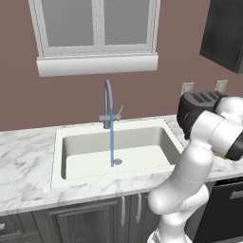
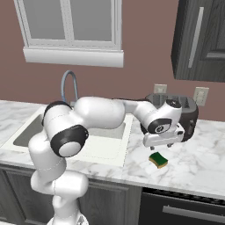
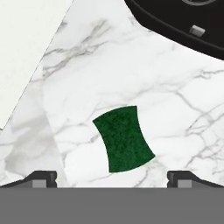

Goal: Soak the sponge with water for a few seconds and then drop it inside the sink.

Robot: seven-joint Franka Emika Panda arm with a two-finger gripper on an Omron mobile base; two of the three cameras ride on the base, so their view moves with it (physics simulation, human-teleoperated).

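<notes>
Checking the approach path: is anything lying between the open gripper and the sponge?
No. In the hand view the sponge lies green side up on bare marble counter, nothing between it and the gripper.

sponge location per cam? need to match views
Left base view: no sponge visible; the arm covers the counter to the right of the sink.
Right base view: the sponge lies on the marble counter, lower centre-right, below the pincer.
Hand view: sponge at centre, green side up, between the fingertips.
Shared landmark: the black toaster.
</notes>
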